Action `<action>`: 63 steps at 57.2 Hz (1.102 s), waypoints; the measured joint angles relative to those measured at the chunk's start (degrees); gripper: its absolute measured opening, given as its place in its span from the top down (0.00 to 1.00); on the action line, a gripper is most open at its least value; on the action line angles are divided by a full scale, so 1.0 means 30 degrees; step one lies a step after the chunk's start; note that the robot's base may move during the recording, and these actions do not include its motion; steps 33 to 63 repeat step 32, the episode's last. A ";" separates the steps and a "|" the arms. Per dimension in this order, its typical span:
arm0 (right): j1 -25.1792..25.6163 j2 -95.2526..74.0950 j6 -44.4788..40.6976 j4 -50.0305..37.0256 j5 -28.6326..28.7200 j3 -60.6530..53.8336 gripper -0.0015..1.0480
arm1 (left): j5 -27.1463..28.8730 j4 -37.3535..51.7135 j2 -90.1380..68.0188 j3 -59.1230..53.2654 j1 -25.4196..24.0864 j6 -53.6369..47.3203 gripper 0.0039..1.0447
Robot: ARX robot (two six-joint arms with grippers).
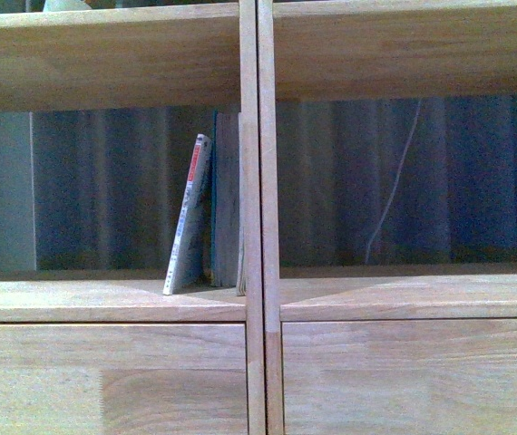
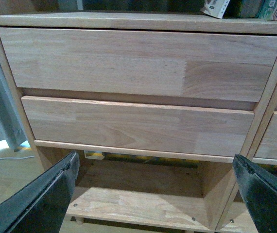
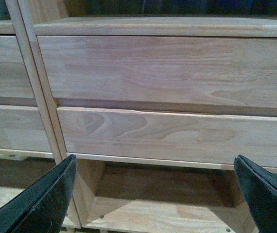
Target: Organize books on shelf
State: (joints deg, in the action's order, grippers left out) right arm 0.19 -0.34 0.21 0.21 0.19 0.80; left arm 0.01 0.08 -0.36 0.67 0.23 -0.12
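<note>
Front view: shelf (image 1: 258,299) fills the frame; neither arm in sight; the thin white book (image 1: 187,217) stands in the left compartment, red-marked spine outward, leaning with its top toward the blue book (image 1: 223,204), which stands upright just beside the central divider (image 1: 259,181); a third thin volume seems pressed against the divider, too narrow to tell; rest of the left compartment open from the white book to the far side; right compartment open across its width, only a pale cord (image 1: 395,181) hanging behind the open back. Left wrist view: left gripper (image 2: 155,194) spread wide, nothing between its dark fingers (image 2: 46,194); it faces the two drawer fronts (image 2: 138,92) and a low open bay beneath; book bottoms just visible on the ledge above the upper drawer, well apart from the fingers. Right wrist view: right gripper (image 3: 155,194) likewise spread, holding nothing; it faces the drawers (image 3: 177,97) right of the divider; no book seen here.
</note>
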 joint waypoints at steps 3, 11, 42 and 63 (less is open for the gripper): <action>0.0000 0.0000 0.0007 0.0000 0.0000 0.0000 0.07 | 0.0000 0.0000 0.0000 0.0000 0.0000 0.0000 0.07; 0.0000 0.0000 0.0007 0.0000 0.0000 0.0000 0.07 | 0.0000 0.0000 0.0000 0.0000 0.0000 0.0000 0.07; 0.0000 0.0000 0.0007 0.0000 0.0000 0.0000 0.07 | 0.0000 0.0000 0.0000 0.0000 0.0000 0.0000 0.07; 0.0000 0.0000 0.0007 0.0000 0.0000 0.0000 0.07 | 0.0000 0.0000 0.0000 0.0000 0.0000 0.0000 0.07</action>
